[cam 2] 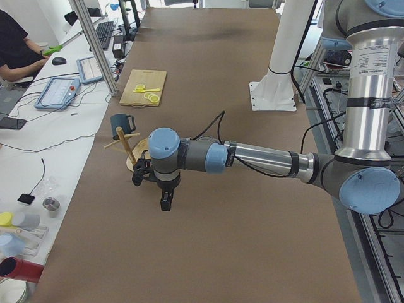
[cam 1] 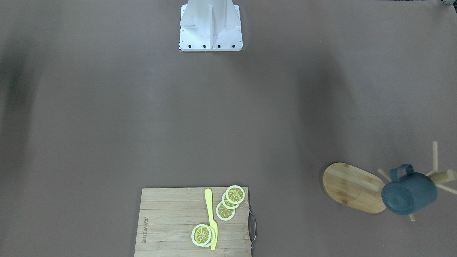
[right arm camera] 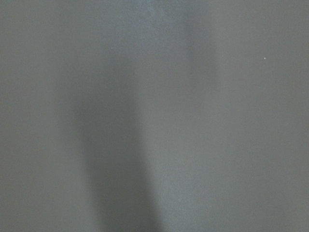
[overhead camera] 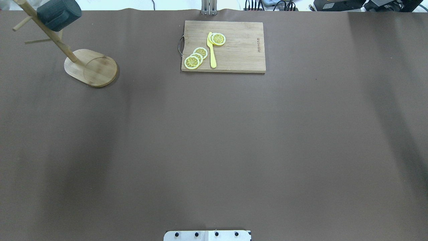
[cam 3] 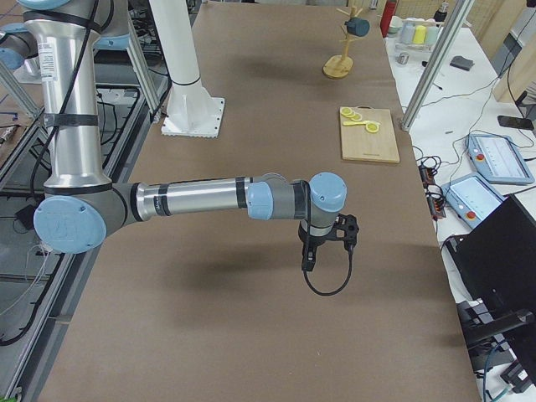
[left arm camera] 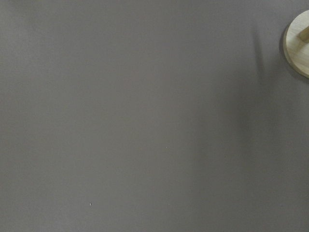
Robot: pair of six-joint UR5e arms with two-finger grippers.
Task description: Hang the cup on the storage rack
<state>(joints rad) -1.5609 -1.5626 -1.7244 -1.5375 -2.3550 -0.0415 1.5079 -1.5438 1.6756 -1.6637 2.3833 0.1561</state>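
The dark slate-blue cup (cam 1: 408,194) sits mouth-first over a peg of the bamboo storage rack (cam 1: 351,187), at the table's far left corner in the overhead view, cup (overhead camera: 58,14) and rack (overhead camera: 92,67). No gripper touches it. My left gripper (cam 2: 165,201) hovers above the table just in front of the rack (cam 2: 126,148); it shows only in the exterior left view, so I cannot tell whether it is open or shut. My right gripper (cam 3: 308,260) hangs over bare table far from the rack (cam 3: 338,67); I cannot tell its state either. The rack's base edge (left arm camera: 299,46) shows in the left wrist view.
A slatted cutting board (overhead camera: 224,47) with lemon slices (overhead camera: 195,57) and a yellow knife (overhead camera: 211,50) lies at the far middle of the table. The robot's white pedestal (cam 1: 210,26) stands at the near edge. Operator desks with devices border the far side (cam 2: 63,88).
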